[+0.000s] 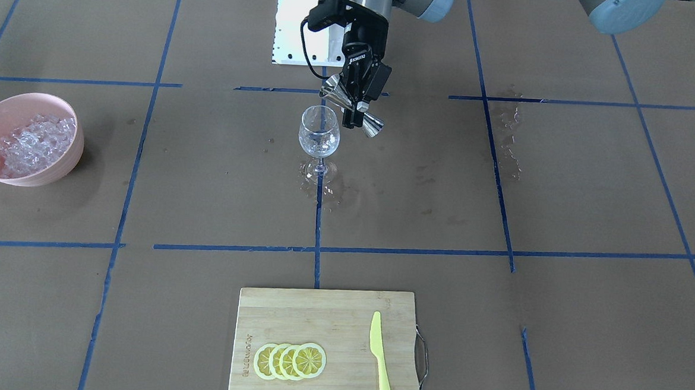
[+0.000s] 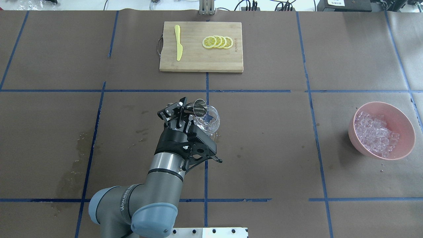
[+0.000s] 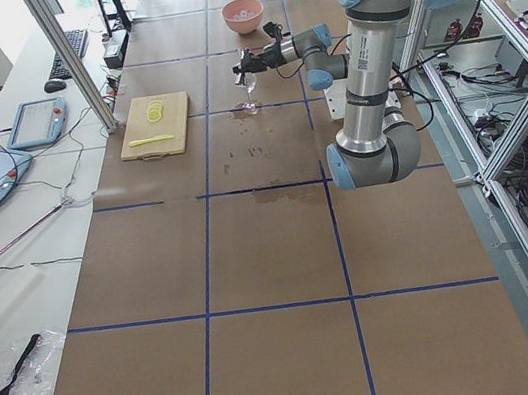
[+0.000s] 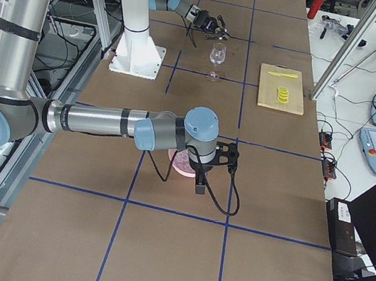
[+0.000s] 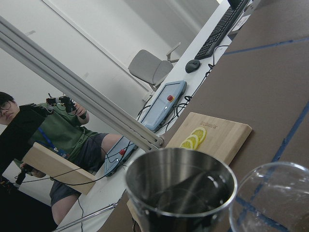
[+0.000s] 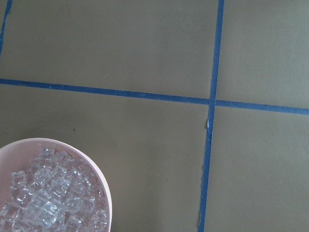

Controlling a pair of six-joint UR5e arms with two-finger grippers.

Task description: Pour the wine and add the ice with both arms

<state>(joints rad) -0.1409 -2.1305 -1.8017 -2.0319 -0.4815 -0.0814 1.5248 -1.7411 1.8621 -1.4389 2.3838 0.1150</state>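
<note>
Left gripper (image 1: 355,113) clamped on steel double-cone jigger (image 1: 375,126), tilted against clear stemmed wine glass (image 1: 319,135) rim; a bump could topple it, spilling.

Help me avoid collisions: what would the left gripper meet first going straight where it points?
Likely nothing: the left gripper, holding the jigger, points roughly level toward the cutting board, probably passing above it; the wine glass sits to its side. Height is unclear.

Ice (image 2: 376,134) lies in bowl (image 2: 398,114), right of glass (image 2: 210,121).
</note>
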